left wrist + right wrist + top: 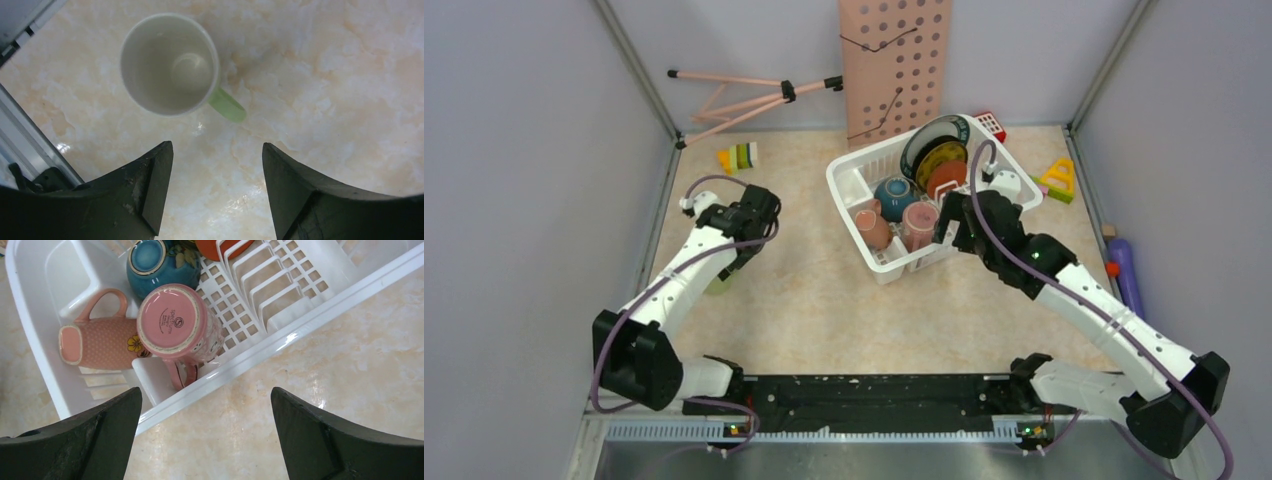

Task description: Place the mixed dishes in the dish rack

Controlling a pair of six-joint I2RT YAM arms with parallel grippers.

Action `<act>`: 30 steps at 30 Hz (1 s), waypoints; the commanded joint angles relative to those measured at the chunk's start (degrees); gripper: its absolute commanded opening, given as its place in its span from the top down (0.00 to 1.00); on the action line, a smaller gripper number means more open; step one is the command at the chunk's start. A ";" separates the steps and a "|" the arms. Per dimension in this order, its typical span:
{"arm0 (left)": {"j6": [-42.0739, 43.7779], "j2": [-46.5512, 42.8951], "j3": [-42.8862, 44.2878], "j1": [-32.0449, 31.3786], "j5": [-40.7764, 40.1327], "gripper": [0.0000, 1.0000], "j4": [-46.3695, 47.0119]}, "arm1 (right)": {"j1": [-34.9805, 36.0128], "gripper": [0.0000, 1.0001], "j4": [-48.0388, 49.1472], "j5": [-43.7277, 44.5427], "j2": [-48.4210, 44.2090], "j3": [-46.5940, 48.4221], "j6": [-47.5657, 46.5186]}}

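The white dish rack (842, 185) stands at the back right. It holds a dark-rimmed white plate (934, 140), a yellowish plate (942, 160), a red plate (946, 178), a teal bowl (894, 195) and two pink cups (872, 228) (919, 222). My right gripper (949, 225) is open and empty above the rack's near rim (300, 327). In its wrist view (205, 390) one cup (172, 322) is upside down and the other (100, 342) lies on its side. The light green mug (170, 62) stands upright on the table. My left gripper (216, 146) is open above and just short of it. The mug is mostly hidden under the left arm in the top view (717, 287).
A pink perforated board (894, 65) and a pink folding stand (744, 95) lean at the back wall. Toy blocks lie at the back left (739, 157) and right of the rack (1057, 180). A purple object (1127, 275) lies by the right wall. A metal rail (25, 140) runs beside the mug.
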 commanded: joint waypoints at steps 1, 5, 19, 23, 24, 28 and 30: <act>-10.83 -3.63 -3.64 1.64 3.34 0.30 3.51 | -0.38 0.02 2.81 -2.33 -2.75 1.65 -2.80; -13.68 -3.28 -5.96 5.24 5.13 0.28 6.36 | -0.38 0.02 3.38 -4.70 -3.29 1.56 -3.46; 7.27 -0.49 -1.82 10.40 3.18 0.26 12.19 | -0.38 0.02 3.06 -5.68 -4.81 0.52 -3.86; 8.00 1.97 -1.63 13.31 3.57 0.29 13.91 | -0.38 0.02 2.97 -5.75 -4.96 0.51 -3.82; 8.32 2.86 -1.67 13.72 4.00 0.29 14.41 | -0.38 0.02 2.83 -5.68 -5.06 0.46 -3.79; 10.40 6.99 -1.74 14.93 6.53 0.30 17.11 | -0.38 0.02 2.55 -5.55 -5.77 0.20 -3.62; 11.45 9.07 -2.39 15.21 7.71 0.30 18.60 | -0.40 0.02 2.23 -5.44 -6.16 0.15 -3.54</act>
